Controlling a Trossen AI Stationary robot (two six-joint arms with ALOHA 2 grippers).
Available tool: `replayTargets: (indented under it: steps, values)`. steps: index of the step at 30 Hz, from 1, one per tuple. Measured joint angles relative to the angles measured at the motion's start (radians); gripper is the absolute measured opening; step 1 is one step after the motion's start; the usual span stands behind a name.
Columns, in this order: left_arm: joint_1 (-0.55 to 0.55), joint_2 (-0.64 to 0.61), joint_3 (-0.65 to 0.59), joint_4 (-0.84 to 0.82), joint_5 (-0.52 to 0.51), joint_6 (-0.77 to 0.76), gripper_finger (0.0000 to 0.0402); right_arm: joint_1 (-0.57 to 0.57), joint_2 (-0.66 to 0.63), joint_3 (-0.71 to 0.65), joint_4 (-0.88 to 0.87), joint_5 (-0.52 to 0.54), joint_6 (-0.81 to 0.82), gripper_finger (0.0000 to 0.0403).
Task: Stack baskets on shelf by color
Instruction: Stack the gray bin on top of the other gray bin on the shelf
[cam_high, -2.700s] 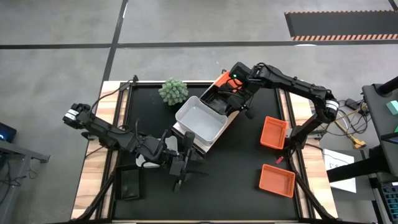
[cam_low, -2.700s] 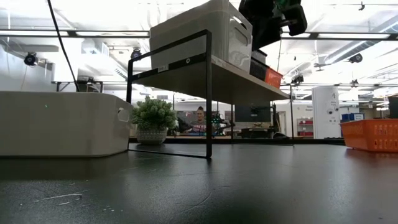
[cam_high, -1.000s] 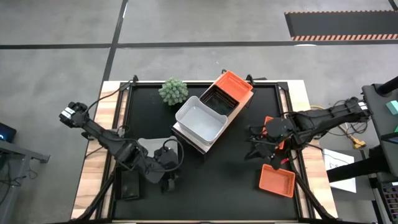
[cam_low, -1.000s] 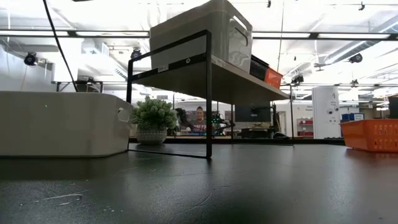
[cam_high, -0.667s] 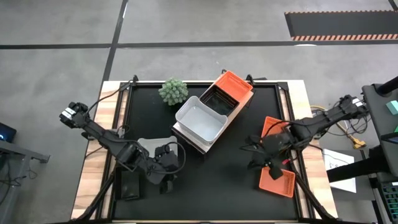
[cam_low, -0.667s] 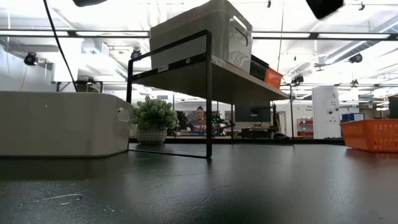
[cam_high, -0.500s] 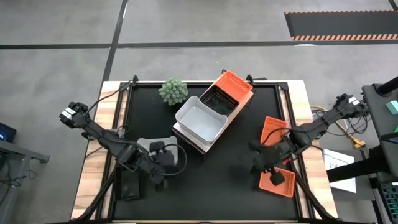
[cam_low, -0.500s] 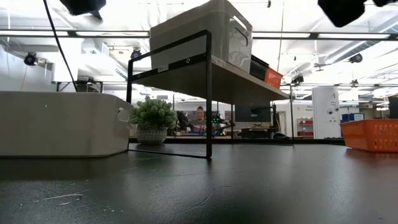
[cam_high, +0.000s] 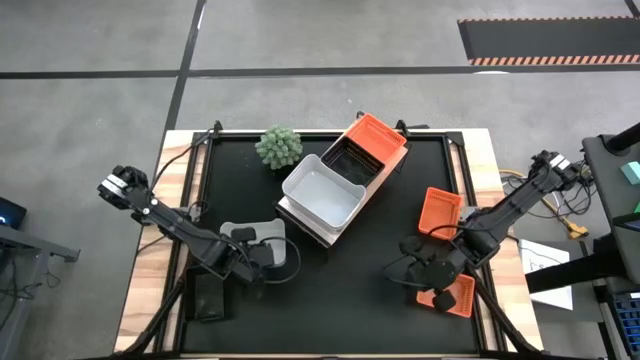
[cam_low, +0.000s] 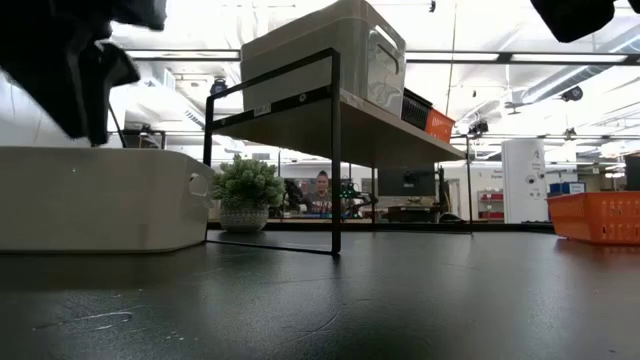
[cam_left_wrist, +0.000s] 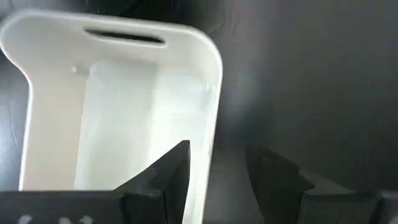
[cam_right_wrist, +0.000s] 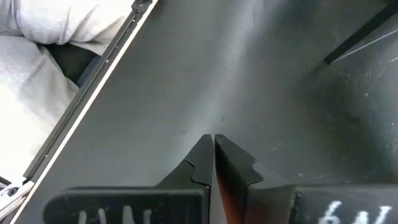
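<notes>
A white basket (cam_high: 243, 233) (cam_low: 95, 200) stands on the table's left near part. My left gripper (cam_high: 262, 252) (cam_left_wrist: 217, 168) is open just over it, one finger above its inside and one outside its long side wall (cam_left_wrist: 208, 118). My right gripper (cam_high: 412, 274) (cam_right_wrist: 214, 148) is shut above bare tabletop, beside an orange basket (cam_high: 457, 297) that the arm partly covers. The shelf (cam_high: 300, 222) (cam_low: 340, 115) carries a white basket (cam_high: 322, 192), a black basket (cam_high: 350, 158) and an orange basket (cam_high: 376, 134). Another orange basket (cam_high: 440, 212) and a black basket (cam_high: 208, 296) lie on the table.
A small green plant (cam_high: 278, 146) (cam_low: 245, 190) stands left of the shelf's far end. Bare black tabletop (cam_high: 350, 285) lies between the two grippers. A cable loop (cam_high: 290, 255) hangs by my left gripper. The table's wooden side strips (cam_high: 160, 250) run along both sides.
My left gripper has moved toward the far edge and down onto the white basket on the table, coming into the low view from above. My right gripper has moved toward the near edge, down beside the near orange basket.
</notes>
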Motion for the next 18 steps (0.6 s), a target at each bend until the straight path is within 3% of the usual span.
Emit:
replayTargets:
  steps: [10,18]
  values:
    - [0.001,0.006,-0.088,0.083,0.044,-0.024,0.0130,0.000,0.001,0.000,0.017,0.001,0.003,0.0009]
    - [0.001,0.008,-0.090,0.095,0.117,-0.023,0.0012,0.000,0.001,0.000,0.028,0.001,0.014,0.0009]
